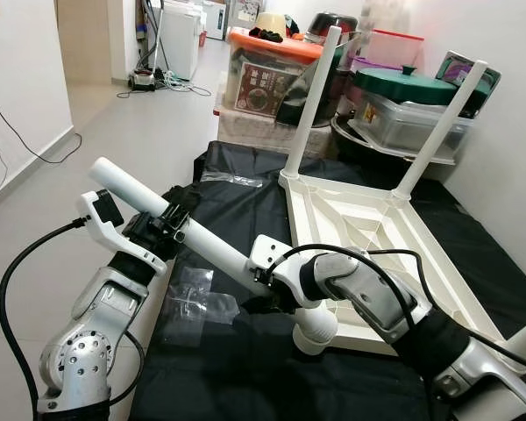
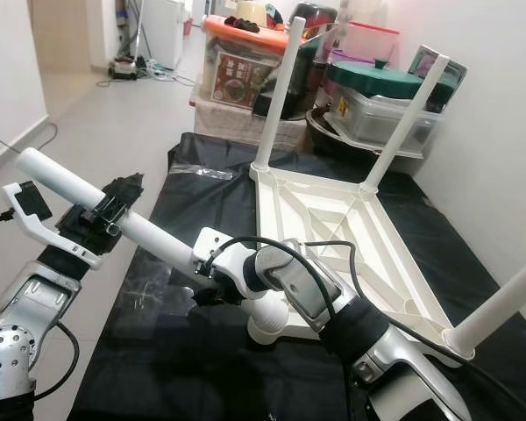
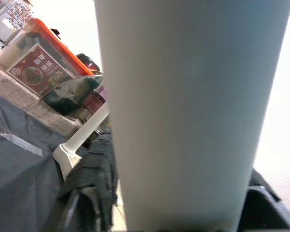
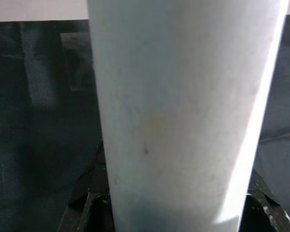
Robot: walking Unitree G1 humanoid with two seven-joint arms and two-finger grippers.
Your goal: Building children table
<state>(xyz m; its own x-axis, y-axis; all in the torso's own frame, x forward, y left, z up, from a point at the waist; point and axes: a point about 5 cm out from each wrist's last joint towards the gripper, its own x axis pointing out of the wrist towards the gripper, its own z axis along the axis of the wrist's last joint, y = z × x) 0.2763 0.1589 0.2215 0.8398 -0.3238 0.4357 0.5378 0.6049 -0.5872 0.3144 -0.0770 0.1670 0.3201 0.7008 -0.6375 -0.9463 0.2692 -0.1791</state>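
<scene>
A white table top lies upside down on a black sheet over a table. Two white legs stick up from its far corners, and a third leg stands at the near corner by the wall. The last loose table leg is held in the air, slanting, by both arms. The left gripper is closed around the leg near its upper part, and the right gripper is closed around it lower down, close to the thick round end. That round end hangs just over the empty near corner of the table top. To do this step well, I think the robot should tip the leg until it stands straight up, like the other legs. Then the round end should sit right over the hole in the corner before any pushing or turning. Both grippers should hold tight so the smooth leg does not slip. If the leg goes in crooked, it may jam or push the table top along the sheet. Boxes and a green lidded pot sit behind, well away from the work.
</scene>
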